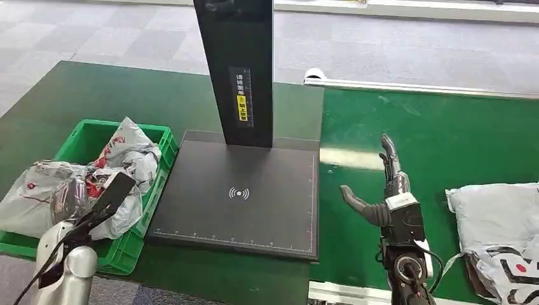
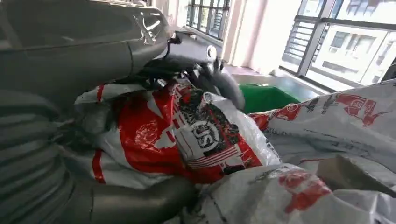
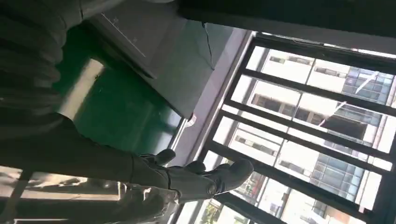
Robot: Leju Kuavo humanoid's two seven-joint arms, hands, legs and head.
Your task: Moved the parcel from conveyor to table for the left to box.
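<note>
A grey plastic mailer parcel [image 1: 502, 235] lies on the green conveyor belt [image 1: 445, 140], right of the flat black scanner pad [image 1: 238, 194]. The right hand [image 1: 381, 190] hovers between pad and parcel, fingers spread, empty. Left of the pad, the left hand [image 2: 140, 60] presses into red-and-white bagged parcels [image 2: 187, 135] in the green plastic crate [image 1: 89, 136]; its grip cannot be told.

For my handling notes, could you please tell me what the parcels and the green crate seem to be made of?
The parcels look like thin, glossy plastic mailer film: grey-white with red print, crumpled and creased. The one on the conveyor looks the same. The green crate appears to be rigid moulded plastic, with a straight rim and slotted wall.
</note>
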